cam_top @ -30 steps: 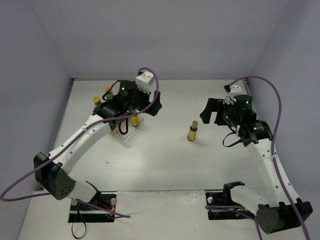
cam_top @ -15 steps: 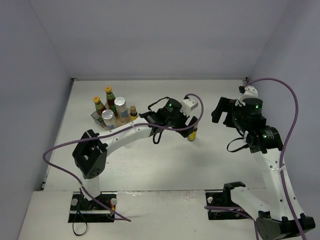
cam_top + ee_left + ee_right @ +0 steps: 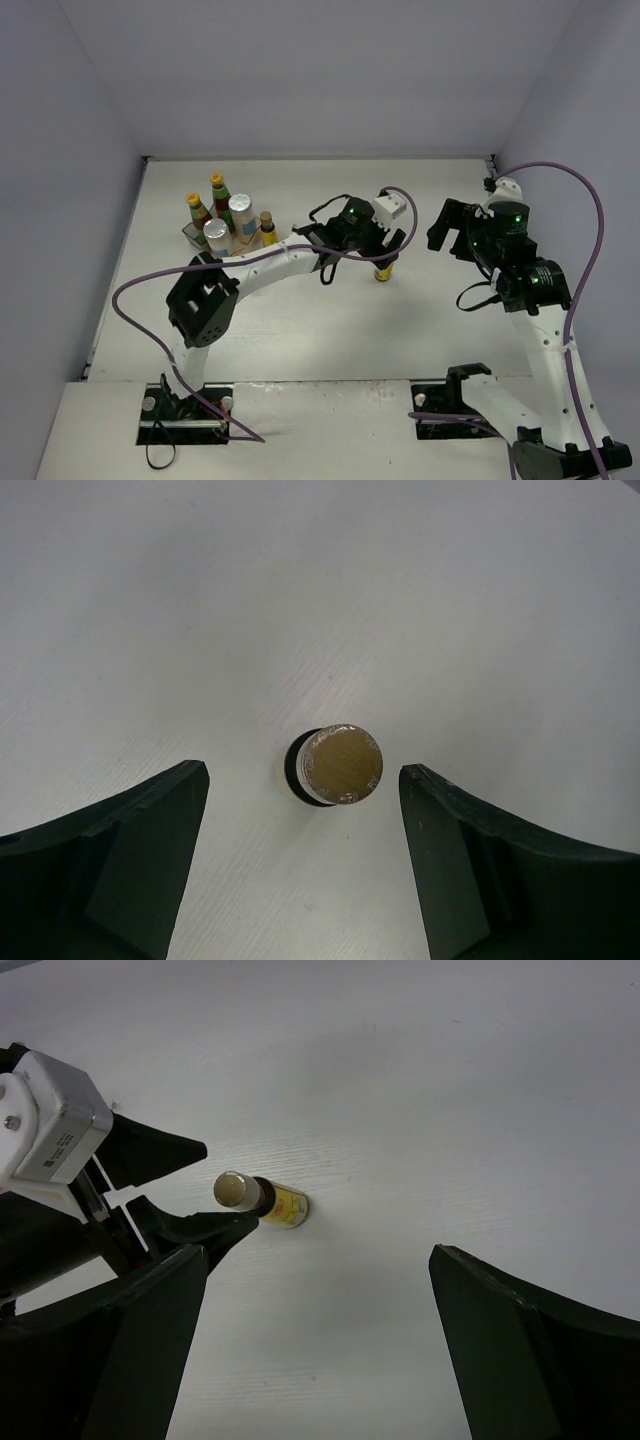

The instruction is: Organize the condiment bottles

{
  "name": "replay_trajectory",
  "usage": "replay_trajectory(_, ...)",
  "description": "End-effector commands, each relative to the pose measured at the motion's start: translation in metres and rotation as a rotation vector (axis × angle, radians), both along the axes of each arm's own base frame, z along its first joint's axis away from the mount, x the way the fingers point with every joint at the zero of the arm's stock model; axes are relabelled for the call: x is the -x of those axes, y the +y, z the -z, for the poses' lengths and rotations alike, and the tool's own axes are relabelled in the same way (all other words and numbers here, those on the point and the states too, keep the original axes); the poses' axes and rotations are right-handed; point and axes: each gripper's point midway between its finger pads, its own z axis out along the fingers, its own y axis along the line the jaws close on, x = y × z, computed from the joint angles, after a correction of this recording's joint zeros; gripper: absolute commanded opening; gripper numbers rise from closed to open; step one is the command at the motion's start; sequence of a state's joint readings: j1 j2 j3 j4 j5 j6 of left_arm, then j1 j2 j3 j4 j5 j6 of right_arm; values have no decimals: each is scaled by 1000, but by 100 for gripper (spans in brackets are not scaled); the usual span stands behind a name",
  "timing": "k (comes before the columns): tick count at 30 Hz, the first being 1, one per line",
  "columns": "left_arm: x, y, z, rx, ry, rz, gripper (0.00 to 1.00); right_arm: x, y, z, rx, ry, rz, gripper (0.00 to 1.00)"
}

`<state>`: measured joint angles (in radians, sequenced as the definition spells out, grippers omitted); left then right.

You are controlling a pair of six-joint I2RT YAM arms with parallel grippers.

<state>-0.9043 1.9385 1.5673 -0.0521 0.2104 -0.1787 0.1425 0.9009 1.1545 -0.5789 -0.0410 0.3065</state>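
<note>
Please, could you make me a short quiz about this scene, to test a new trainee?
1. True or false: the left gripper hangs open over the lone bottle, its fingers apart from it.
2. The right gripper is: A) shut on a jar; B) open and empty; C) out of sight.
3. How many bottles stand on the clear rack?
Key: 1 true; 2 B; 3 five.

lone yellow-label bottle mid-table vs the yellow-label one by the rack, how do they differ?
The lone bottle stands alone on bare table; the rack-side bottle stands grouped with four others. The open left gripper straddles the lone bottle; nothing is over the rack-side bottle. Both upright, short, yellow-labelled.
</note>
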Motion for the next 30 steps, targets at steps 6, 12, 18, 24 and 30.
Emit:
replay_trajectory(6, -12, -27, -52, 136, -134, 13, 68, -5, -5, -18, 3, -64, 21, 98)
replay_trajectory(12, -15, -25, -54, 137, -143, -12, 24, -7, -3, -16, 1, -63, 10, 98)
replay_trajectory(18, -14, 12, -71, 116, -185, -110, 3, -10, 2, -10, -13, -55, -8, 98)
replay_trajectory(24, -11, 81, -102, 81, -203, -255, 3, -17, 8, -4, -21, -48, -42, 97)
replay_trajectory(30, -14, 175, -113, 61, -176, -443, 3, -26, 18, 9, -42, -25, -83, 97)
